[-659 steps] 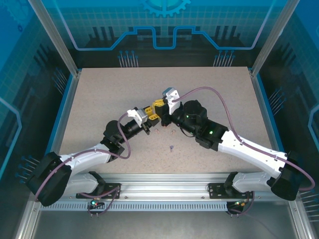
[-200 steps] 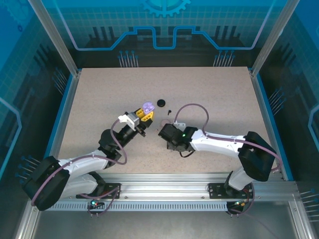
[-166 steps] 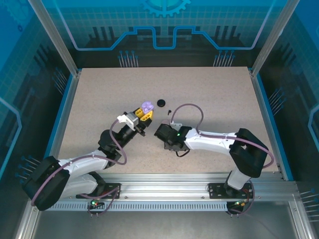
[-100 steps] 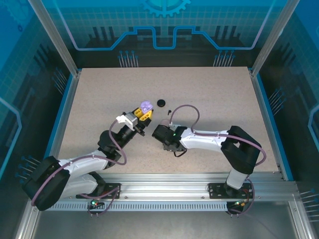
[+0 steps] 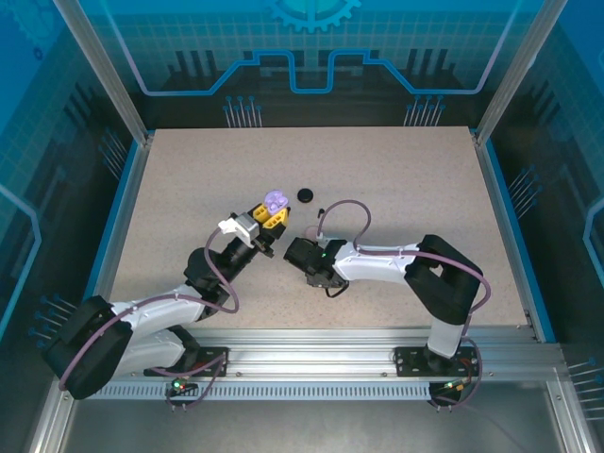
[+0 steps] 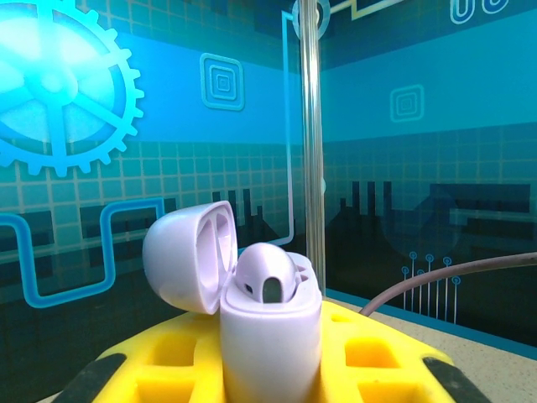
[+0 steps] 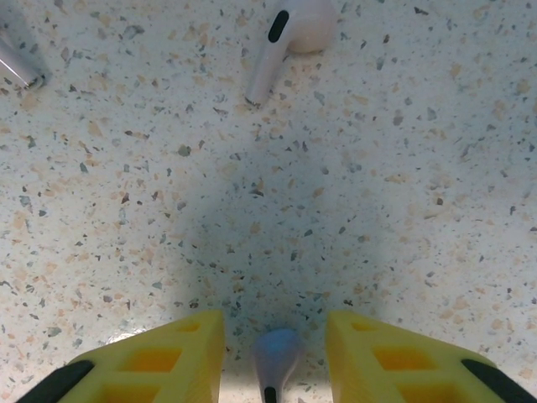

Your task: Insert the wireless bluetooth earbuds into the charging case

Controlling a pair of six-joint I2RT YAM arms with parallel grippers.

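My left gripper (image 5: 268, 217) is shut on the lilac charging case (image 6: 270, 344) and holds it upright above the table. The case's lid (image 6: 186, 256) is open, and one lilac earbud (image 6: 266, 273) sits in the case. In the right wrist view my right gripper (image 7: 275, 336) points down at the table, open. A lilac earbud (image 7: 275, 353) lies between its yellow fingers (image 7: 168, 357), with a gap on each side. A pale pink earbud (image 7: 285, 34) lies further ahead on the table.
A round black case (image 5: 305, 194) and a tiny black earbud (image 5: 321, 209) lie on the speckled table (image 5: 406, 179) just beyond the grippers. The right arm's wrist (image 5: 307, 257) sits close to the left gripper. A pale stem-like tip (image 7: 17, 63) shows at the right wrist view's upper left.
The right wrist has come down toward the table, a little farther from the left gripper. The left arm still holds the lilac case in nearly the same place.
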